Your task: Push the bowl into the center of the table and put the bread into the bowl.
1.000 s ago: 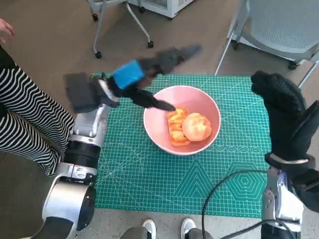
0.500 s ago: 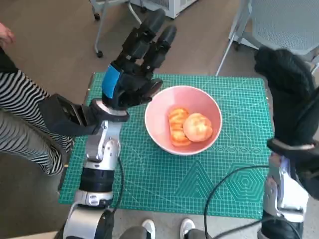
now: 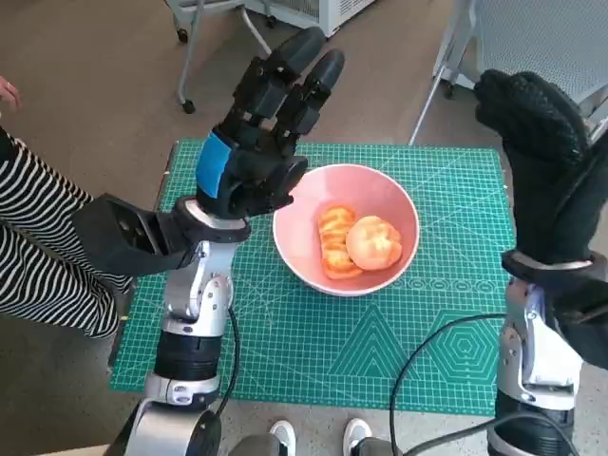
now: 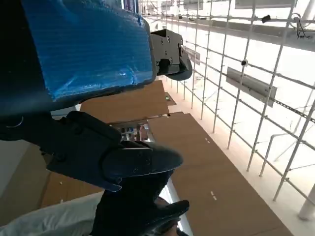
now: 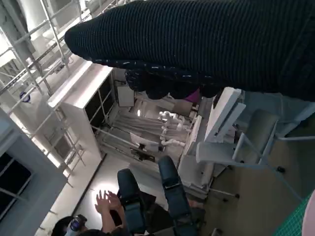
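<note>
Overhead only, bread in bowl, both robot hands raised, fingers apart, empty.

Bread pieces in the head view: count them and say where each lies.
2, both inside the pink bowl: a long ridged piece left of centre and a round bun touching its right side. Anything beneath them would be hidden.

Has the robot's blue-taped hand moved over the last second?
Yes. The left hand was reaching over the pink bowl toward the bread; it has since lifted and drawn back, and is now raised beside the bowl's rim with fingers apart.
</note>
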Robot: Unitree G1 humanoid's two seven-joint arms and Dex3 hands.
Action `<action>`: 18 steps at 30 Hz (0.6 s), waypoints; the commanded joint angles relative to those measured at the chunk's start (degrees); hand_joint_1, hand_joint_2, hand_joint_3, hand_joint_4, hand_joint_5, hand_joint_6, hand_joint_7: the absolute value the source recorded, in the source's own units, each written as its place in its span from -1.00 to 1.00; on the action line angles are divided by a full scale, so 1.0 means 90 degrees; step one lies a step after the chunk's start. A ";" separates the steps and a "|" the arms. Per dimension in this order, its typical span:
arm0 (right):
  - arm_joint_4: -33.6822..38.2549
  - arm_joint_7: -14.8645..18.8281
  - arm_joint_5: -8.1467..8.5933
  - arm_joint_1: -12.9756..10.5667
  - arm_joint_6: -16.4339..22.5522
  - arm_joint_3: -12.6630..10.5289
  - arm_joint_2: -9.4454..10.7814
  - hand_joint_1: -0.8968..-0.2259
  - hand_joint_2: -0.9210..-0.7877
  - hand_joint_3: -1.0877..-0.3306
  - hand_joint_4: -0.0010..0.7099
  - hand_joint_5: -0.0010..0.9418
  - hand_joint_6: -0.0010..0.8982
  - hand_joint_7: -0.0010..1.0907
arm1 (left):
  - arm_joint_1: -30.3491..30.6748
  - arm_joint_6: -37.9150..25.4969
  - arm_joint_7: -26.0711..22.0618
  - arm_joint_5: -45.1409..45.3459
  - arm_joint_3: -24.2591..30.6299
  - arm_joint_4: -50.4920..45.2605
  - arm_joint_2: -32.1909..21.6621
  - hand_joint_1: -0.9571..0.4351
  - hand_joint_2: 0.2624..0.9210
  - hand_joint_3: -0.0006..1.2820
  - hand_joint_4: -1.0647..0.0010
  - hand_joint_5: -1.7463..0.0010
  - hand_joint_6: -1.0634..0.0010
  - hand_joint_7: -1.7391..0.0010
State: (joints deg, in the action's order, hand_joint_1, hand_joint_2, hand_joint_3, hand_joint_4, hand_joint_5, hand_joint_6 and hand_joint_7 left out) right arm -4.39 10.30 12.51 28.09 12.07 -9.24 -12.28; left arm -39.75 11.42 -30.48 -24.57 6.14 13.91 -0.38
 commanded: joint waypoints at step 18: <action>0.0092 -0.0070 -0.0189 -0.0030 -0.0100 -0.0044 -0.0028 -0.42 -1.00 0.08 -0.42 -0.99 -0.74 0.03 | -0.0097 0.0319 -0.0072 0.0064 -0.0035 0.0134 0.0035 -0.63 0.99 -0.29 1.00 0.85 1.00 0.43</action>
State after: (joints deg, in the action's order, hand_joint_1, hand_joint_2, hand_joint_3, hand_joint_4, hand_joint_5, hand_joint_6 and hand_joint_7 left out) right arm -4.15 10.06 11.07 28.50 11.84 -9.33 -12.52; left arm -39.81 13.03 -30.82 -24.66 6.07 14.53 -0.17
